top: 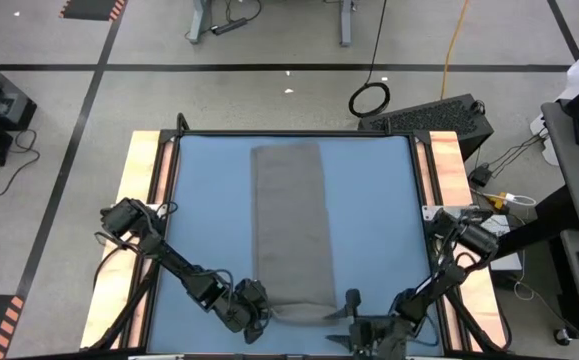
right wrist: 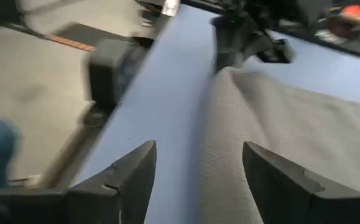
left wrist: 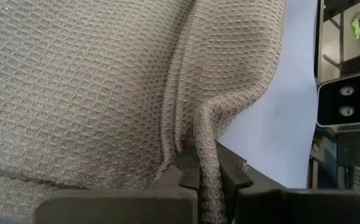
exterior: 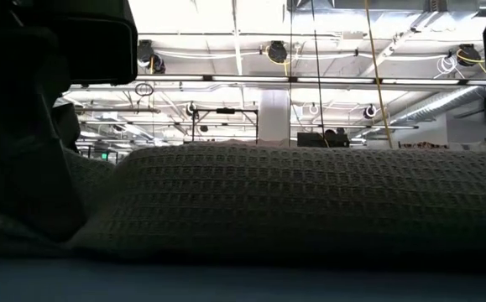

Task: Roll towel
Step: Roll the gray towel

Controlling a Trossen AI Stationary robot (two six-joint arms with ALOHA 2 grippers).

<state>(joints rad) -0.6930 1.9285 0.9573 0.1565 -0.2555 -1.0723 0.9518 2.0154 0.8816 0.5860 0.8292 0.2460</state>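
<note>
Waffle-weave grey towel [top: 291,225] folded into a long strip, lying lengthwise down the middle of the blue tabletop [top: 379,220]. Left gripper [top: 259,303] at the strip's near left corner, its fingers [left wrist: 189,174] pinched shut on a raised fold of the towel's edge. Right gripper [right wrist: 195,171] low at the near right corner, jaws standing apart over the towel's edge, holding nothing. No brand, label or legible writing shows on any surface.
</note>
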